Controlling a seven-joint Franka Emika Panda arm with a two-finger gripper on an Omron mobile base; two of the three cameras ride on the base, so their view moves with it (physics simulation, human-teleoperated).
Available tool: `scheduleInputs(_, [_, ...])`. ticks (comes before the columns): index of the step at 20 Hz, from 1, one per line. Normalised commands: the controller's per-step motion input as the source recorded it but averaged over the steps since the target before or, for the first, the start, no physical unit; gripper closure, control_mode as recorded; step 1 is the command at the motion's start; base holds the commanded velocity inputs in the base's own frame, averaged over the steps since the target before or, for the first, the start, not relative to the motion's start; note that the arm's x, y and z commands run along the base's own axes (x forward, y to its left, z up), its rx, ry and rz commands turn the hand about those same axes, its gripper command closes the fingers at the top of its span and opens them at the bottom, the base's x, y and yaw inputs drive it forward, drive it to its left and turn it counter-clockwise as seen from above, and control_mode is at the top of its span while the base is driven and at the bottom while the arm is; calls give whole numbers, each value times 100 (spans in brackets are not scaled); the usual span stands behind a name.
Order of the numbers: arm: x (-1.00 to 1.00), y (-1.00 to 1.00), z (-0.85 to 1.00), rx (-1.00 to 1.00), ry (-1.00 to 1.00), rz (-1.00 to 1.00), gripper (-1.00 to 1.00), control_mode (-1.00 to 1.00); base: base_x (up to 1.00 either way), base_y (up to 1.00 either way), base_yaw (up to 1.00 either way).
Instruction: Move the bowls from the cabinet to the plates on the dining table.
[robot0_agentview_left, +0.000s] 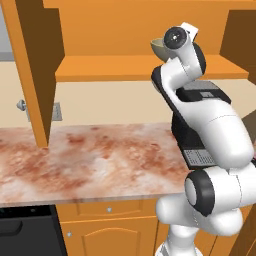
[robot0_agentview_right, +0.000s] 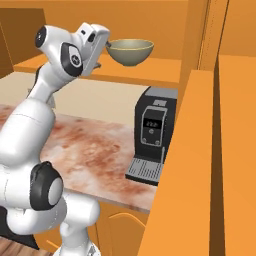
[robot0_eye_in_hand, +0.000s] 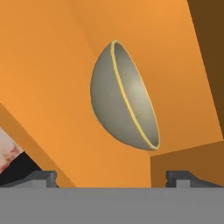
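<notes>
One bowl (robot0_agentview_right: 130, 52) stands upright on the orange shelf (robot0_agentview_right: 150, 70) inside the open cabinet (robot0_agentview_right: 165, 20), olive-bronze outside, with a pale yellowish rim. In the hand view the bowl (robot0_eye_in_hand: 124, 103) appears rolled on its side because the camera is rolled; it sits centred ahead of the jaws. The gripper (robot0_eye_in_hand: 111, 177) is level with the shelf, just beside the bowl and apart from it; the jaws stand wide open with nothing between them. From the left base view the bowl (robot0_agentview_left: 158, 48) is mostly hidden behind the wrist. Below the shelf runs the reddish marbled desk (robot0_agentview_left: 90, 160), against a cream wall. A dark coffee machine (robot0_agentview_right: 152, 135) stands on the desk (robot0_agentview_right: 95, 150), below and right of the bowl. The open cabinet door (robot0_agentview_left: 35, 65) hangs at left.
</notes>
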Motion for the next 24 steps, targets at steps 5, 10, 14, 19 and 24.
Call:
scheduleInputs(5, [28, -4, -1, 0, 2, 0, -100, -100, 0, 0, 0])
scheduleInputs(10, [28, -3, -4, 0, 4, 0, -100, -100, 0, 0, 0])
scheduleInputs(14, [28, -5, -2, 0, 3, 0, -100, -100, 0, 0, 0])
scheduleInputs(19, [27, -4, 0, 0, 4, 0, -100, -100, 0, 0, 0])
scheduleInputs(24, [25, -2, -4, 0, 4, 0, -100, -100, 0, 0, 0])
